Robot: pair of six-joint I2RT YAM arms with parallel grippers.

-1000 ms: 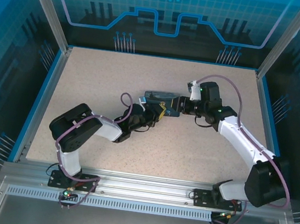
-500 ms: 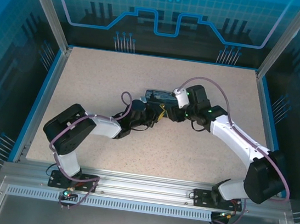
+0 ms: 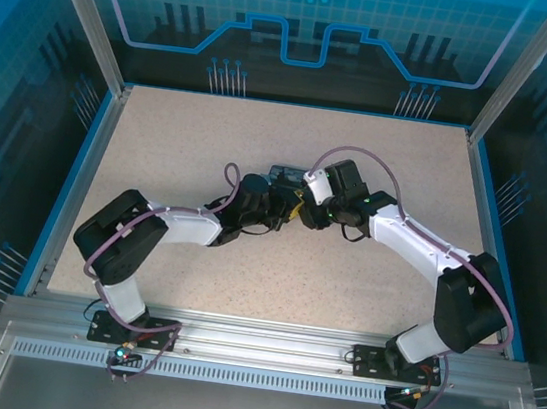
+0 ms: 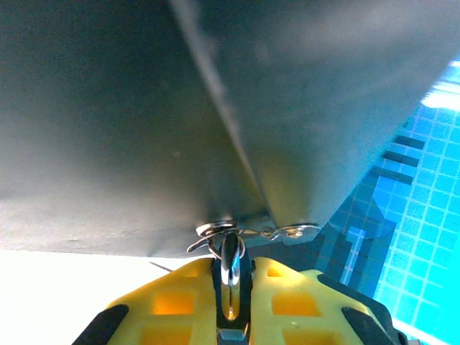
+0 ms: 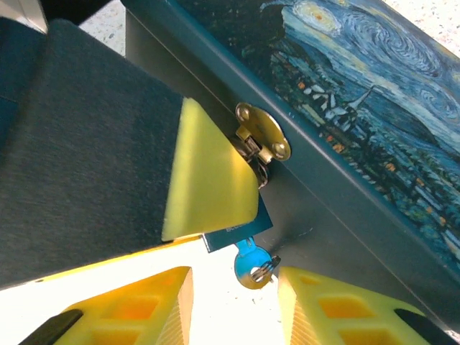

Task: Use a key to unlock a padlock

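Tabletop [image 3: 160, 149]: one dark box with painted lid, one padlock [image 5: 241, 231], one key [image 5: 251, 264], left claw [image 4: 233, 272], right claw [image 5: 233, 279]

Padlock [image 5: 238, 228] mostly hidden fr. view.

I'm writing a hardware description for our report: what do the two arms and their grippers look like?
The left arm and right arm have white shells, black joints and looping mauve cables. The left gripper and right gripper have chunky yellow fingers with recessed pockets.
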